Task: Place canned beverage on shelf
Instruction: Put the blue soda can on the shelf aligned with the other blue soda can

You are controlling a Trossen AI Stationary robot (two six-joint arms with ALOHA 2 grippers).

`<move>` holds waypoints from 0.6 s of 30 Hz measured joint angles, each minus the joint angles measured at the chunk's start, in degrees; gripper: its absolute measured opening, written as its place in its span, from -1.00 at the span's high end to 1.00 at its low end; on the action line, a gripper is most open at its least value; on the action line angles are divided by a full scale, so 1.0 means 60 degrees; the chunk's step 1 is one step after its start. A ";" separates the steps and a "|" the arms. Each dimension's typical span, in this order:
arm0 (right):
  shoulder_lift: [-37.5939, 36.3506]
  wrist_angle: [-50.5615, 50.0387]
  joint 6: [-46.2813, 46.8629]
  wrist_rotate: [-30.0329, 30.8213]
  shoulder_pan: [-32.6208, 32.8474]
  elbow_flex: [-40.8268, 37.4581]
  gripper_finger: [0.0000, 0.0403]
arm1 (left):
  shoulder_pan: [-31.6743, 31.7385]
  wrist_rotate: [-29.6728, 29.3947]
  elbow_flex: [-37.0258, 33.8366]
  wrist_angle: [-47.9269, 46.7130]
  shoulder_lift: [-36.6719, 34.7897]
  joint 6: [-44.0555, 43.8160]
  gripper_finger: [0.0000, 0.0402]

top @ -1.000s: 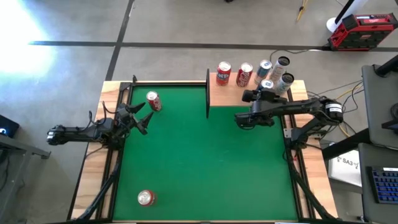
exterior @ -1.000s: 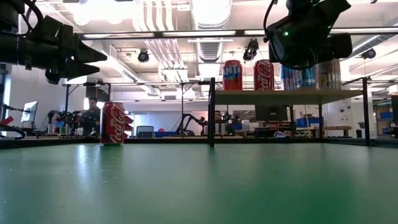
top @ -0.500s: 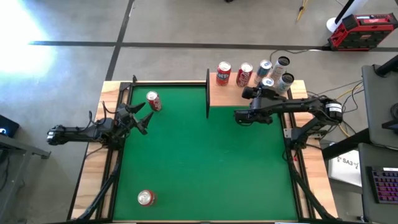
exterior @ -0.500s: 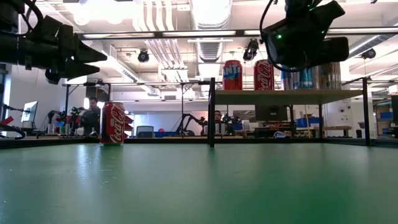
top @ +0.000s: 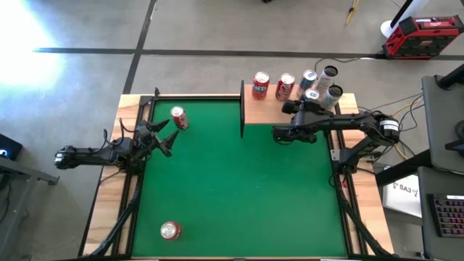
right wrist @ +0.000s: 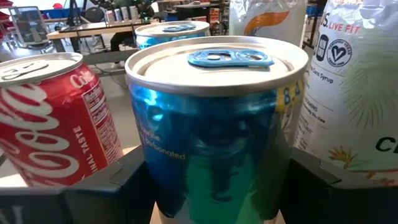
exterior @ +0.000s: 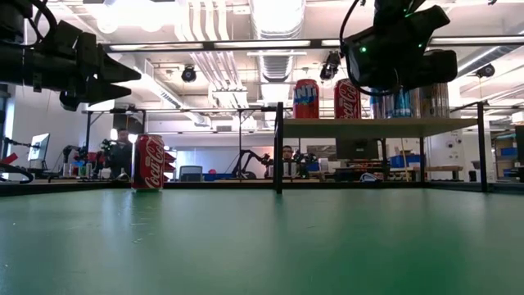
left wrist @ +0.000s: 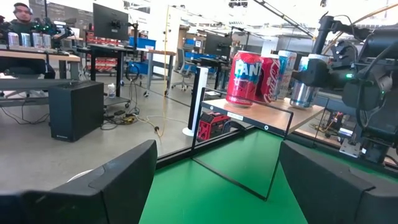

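Setting blue can on shelf at one o'clock, right gripper grasping it; next, release, withdraw; left gripper idle at nine o'clock, parted, empty.

Robotics lab: exposed ceiling ducts, monitors, workbenches.

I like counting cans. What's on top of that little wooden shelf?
On the shelf stand a red Fanta can, a Coca-Cola can, blue cans and pale cans. The right gripper covers part of one blue can, hiding anything beneath.
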 joint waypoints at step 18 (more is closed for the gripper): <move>0.0199 0.0228 -0.0217 0.0028 -0.0153 0.0000 -0.23 | -0.0002 0.0000 -0.0001 0.0001 0.0000 0.0000 -0.61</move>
